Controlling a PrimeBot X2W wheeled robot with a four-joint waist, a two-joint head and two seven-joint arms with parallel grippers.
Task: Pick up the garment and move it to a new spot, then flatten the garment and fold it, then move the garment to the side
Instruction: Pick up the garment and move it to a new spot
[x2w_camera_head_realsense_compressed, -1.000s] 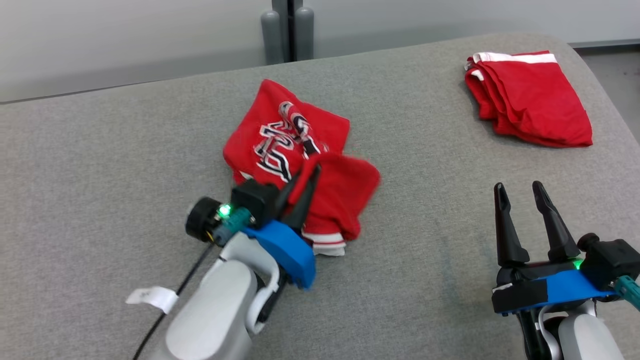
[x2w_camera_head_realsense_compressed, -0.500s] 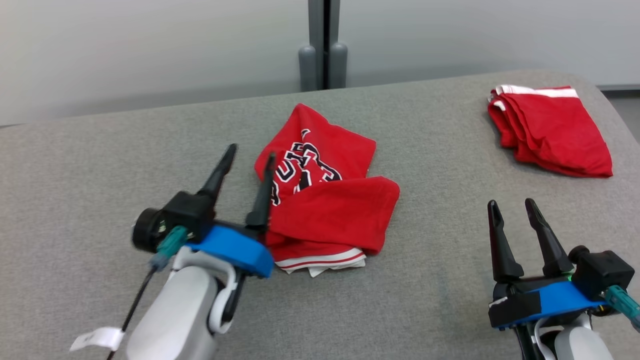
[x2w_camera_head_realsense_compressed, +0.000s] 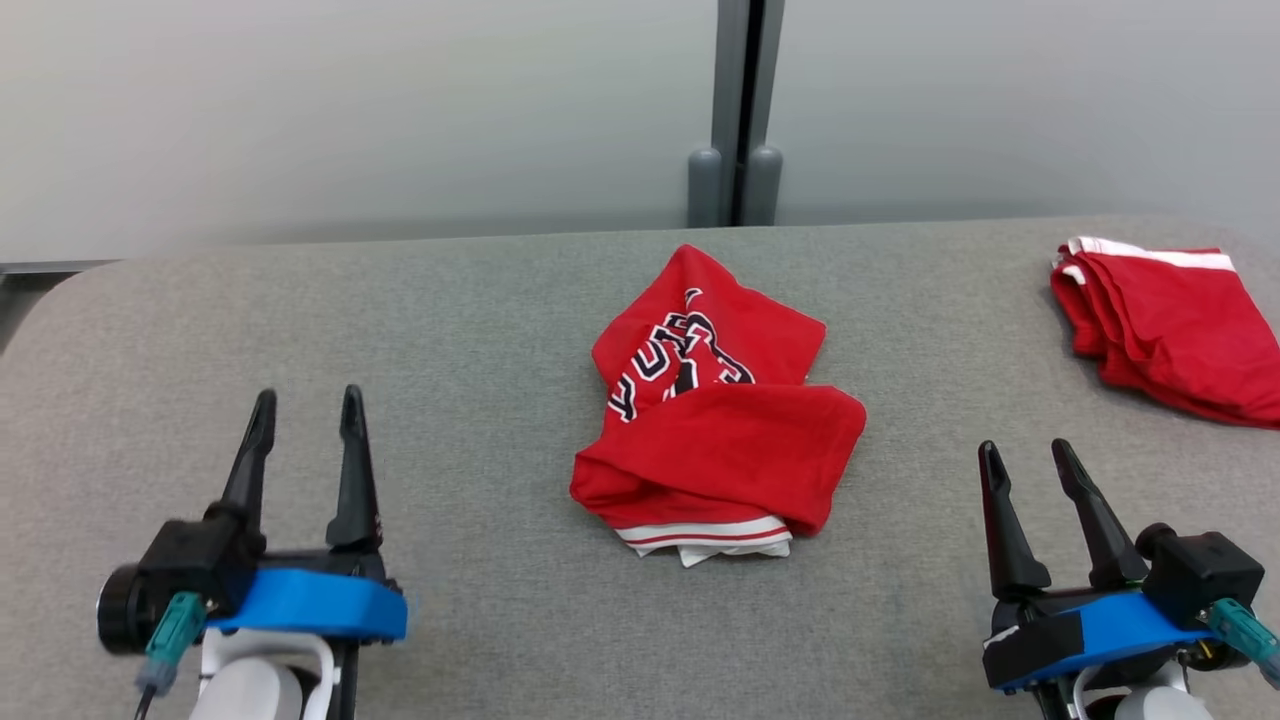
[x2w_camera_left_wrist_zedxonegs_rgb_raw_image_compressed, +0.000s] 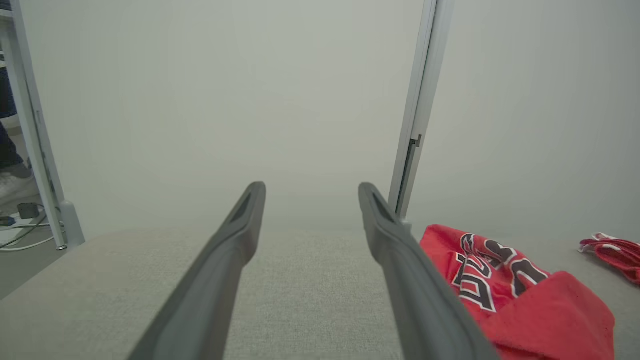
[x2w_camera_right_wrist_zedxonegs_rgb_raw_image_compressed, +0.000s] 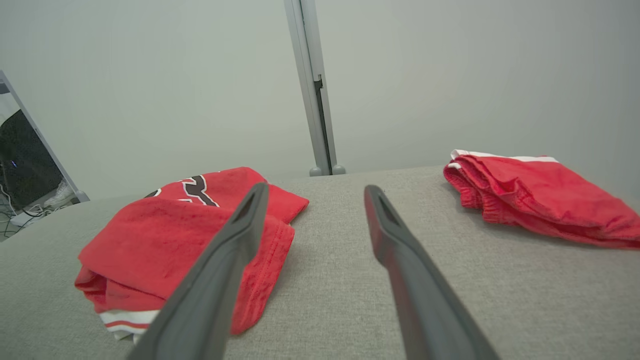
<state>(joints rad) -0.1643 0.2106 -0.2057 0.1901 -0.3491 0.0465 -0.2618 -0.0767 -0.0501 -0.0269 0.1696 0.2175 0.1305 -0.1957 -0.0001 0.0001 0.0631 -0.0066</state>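
The soft grey cloth tabletop (x2w_camera_head_realsense_compressed: 450, 330) gives lots of open room on the left side. In the middle lies a bunched-up red shirt with black and white letters (x2w_camera_head_realsense_compressed: 720, 440), a soft bump in the way. A strip of open tabletop runs between it and the folded red shorts with a white stripe (x2w_camera_head_realsense_compressed: 1170, 330) at the far right. Behind the table, a pale grey wall with a dark upright post (x2w_camera_head_realsense_compressed: 735, 110) blocks the far side.
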